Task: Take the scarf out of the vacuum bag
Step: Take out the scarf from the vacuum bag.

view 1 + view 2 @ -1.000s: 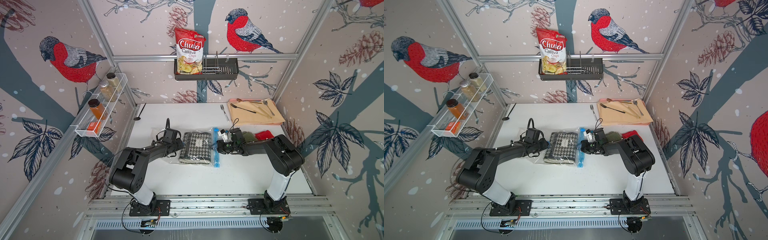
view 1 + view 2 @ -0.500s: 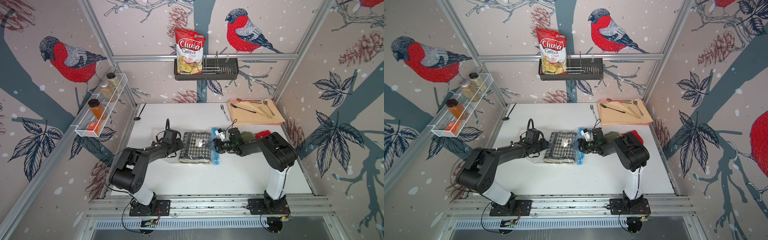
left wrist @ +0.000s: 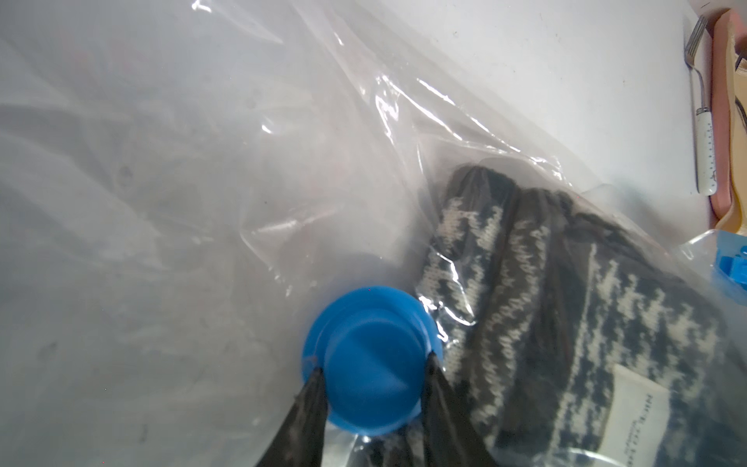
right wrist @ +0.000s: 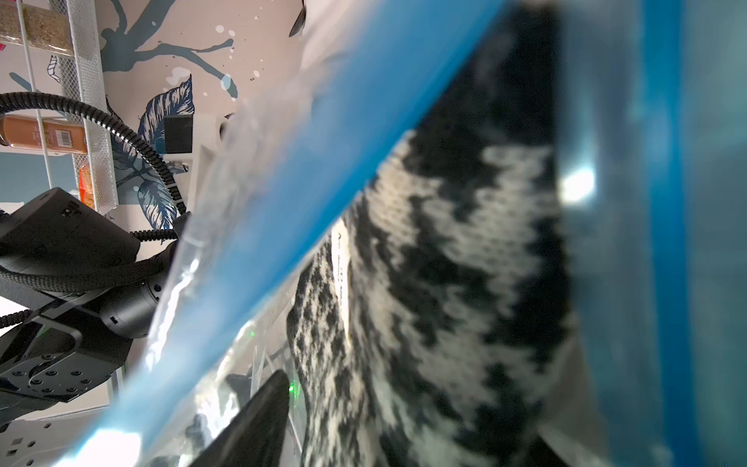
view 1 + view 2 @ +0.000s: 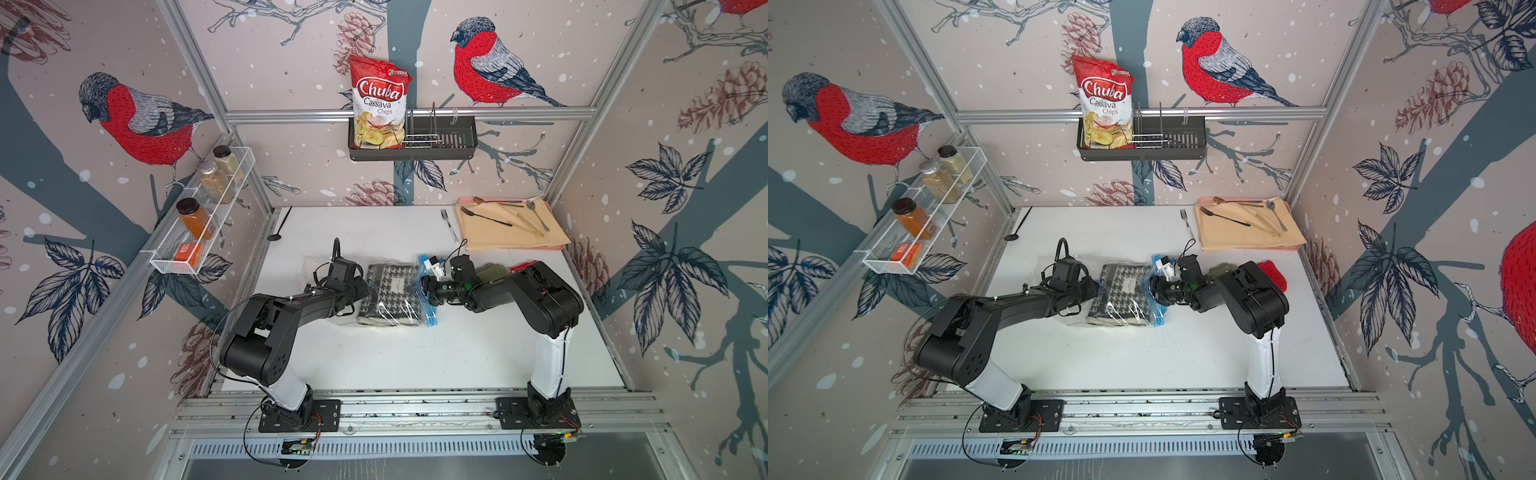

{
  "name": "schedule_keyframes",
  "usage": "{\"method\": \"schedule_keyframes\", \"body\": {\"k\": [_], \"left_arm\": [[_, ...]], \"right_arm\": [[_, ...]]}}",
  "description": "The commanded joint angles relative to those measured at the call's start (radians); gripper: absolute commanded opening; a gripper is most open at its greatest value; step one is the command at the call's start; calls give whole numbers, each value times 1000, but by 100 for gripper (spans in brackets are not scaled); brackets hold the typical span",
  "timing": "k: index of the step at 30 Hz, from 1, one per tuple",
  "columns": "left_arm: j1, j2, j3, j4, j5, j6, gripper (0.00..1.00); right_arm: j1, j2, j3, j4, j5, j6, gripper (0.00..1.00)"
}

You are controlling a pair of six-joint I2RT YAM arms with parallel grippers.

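The black-and-white houndstooth scarf lies folded inside the clear vacuum bag in the middle of the table. My left gripper is shut on the bag's round blue valve, one finger on each side of it. My right gripper has pushed into the bag's mouth between the light-blue zip strips. The scarf fills the space in front of it. One finger shows beside the cloth with a small gap; the other is hidden. The jaws stand wide.
Behind my right arm lie an olive knit piece and a red knit piece. The white piece by the bag's mouth is part of my right gripper. At the back right a tray holds a beige cloth and cutlery, with a fork beside it.
My right gripper has moved left from beside the zip strip into the bag's mouth, up against the scarf's end. The left arm has kept still on the valve.
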Motion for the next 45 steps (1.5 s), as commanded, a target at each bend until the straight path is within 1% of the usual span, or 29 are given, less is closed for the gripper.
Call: {"method": "schedule_keyframes", "body": {"k": [1, 5, 11, 13, 14, 18, 24, 26, 27, 33, 39, 45], "left_arm": [[-5, 13, -14, -123, 26, -19, 0], [-8, 18, -15, -122, 28, -19, 0], [-15, 29, -14, -117, 31, -21, 0], [-17, 29, -12, -117, 29, -22, 0], [-18, 29, -12, -119, 28, -22, 0], [-19, 24, -15, -123, 20, -22, 0], [-18, 31, -17, -125, 10, -22, 0], [-17, 31, -19, -124, 9, -29, 0], [-17, 32, -19, -122, 8, -30, 0], [-17, 32, -21, -123, -6, -37, 0], [-17, 31, -14, -134, -15, -36, 0], [-17, 30, -19, -129, -22, -42, 0]], "right_arm": [[16, 19, 12, 6, -7, 30, 67], [36, 34, 28, 31, -12, 50, 61], [73, 71, 75, 53, -22, 72, 58], [83, 77, 89, 53, -23, 74, 56], [86, 81, 91, 51, -23, 74, 53], [77, 69, 76, 50, -21, 67, 35], [37, 23, 23, 33, -13, 34, 13], [21, 6, 2, 32, -13, 27, 3], [14, 0, -6, 32, -12, 24, 1], [-20, -47, -34, -37, -6, -25, 0], [-30, -81, -27, -150, 37, -97, 0], [-28, -79, -26, -160, 49, -108, 0]]}}
